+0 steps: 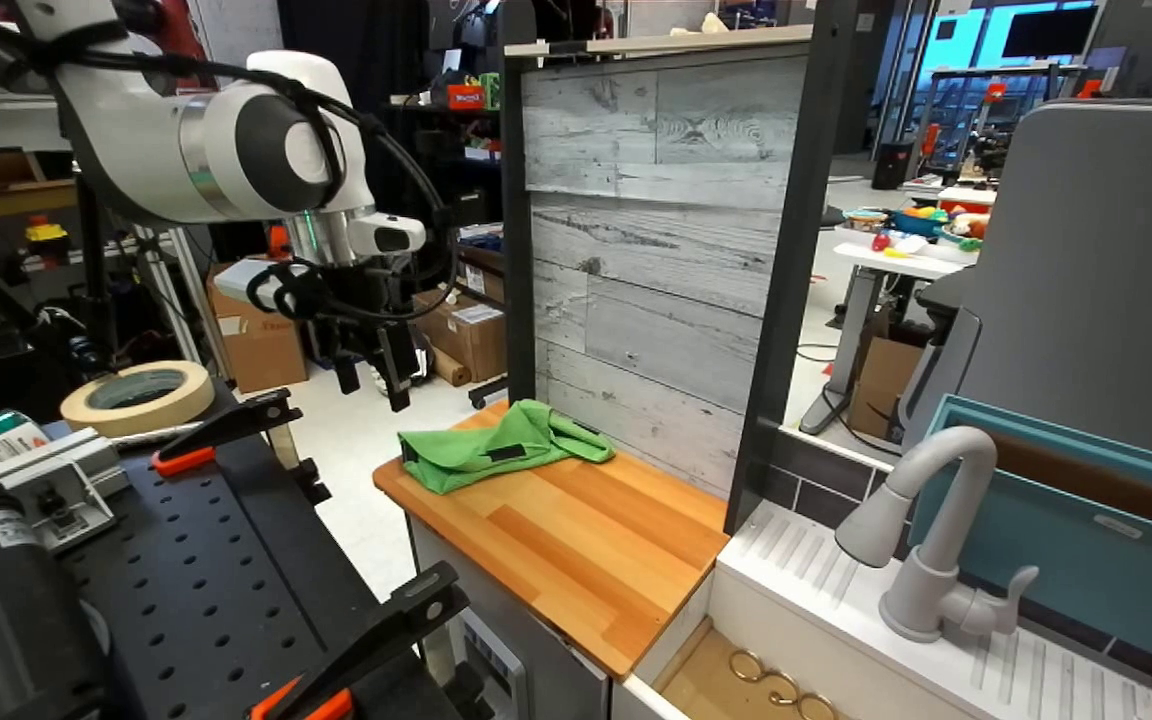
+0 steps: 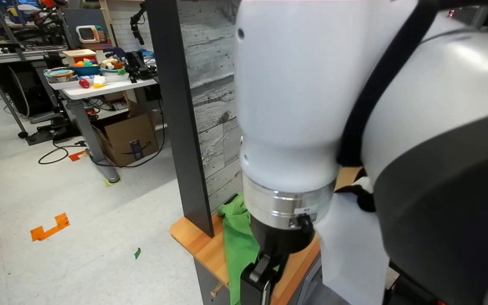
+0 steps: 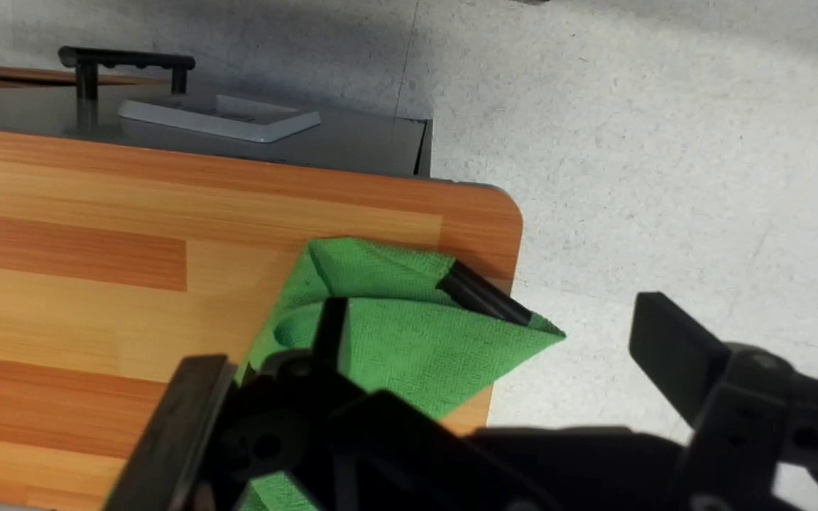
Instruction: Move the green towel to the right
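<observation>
Clamps (image 1: 386, 635), black with orange parts, sit at the near left in an exterior view, along the edge of a black board (image 1: 186, 575) drilled with rows of round holes. At the near right I see a grey tap (image 1: 946, 540) with a curved neck, standing on a white ribbed ledge (image 1: 841, 610). A little farther, on the left, lies a cream, ring-shaped roll of tape (image 1: 161, 412). Next comes the orange-brown striped wooden desk (image 1: 616, 560). Near its left end I hold up my black pincer (image 1: 373, 388), spread wide, its two fingers (image 3: 672, 348) well apart, higher than the green fabric towel (image 1: 471, 462) with black patches. The towel lies folded and rumpled on the desk's far left end. In the wrist view its pointed corner shows past the desk's edge, against pale speckled floor (image 3: 650, 199). Along the desk's far side stands a tall panel (image 1: 656, 240) of grey-white wood-grained boards, and beyond it, to the left, are brown cardboard boxes (image 1: 481, 350).
</observation>
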Controlling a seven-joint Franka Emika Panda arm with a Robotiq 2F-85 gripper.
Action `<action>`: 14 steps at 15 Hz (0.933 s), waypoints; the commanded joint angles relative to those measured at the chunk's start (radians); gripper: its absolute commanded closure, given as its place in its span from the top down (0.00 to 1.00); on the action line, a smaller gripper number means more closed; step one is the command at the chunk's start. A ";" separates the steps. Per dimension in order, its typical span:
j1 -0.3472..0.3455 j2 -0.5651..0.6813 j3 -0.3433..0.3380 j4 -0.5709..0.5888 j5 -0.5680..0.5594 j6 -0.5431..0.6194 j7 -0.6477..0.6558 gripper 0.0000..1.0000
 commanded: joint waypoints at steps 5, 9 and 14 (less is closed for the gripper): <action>0.068 0.222 -0.060 0.199 0.044 0.066 -0.009 1.00; 0.066 0.287 -0.061 0.260 0.074 0.078 -0.016 1.00; 0.057 0.335 -0.051 0.308 0.112 0.090 -0.030 1.00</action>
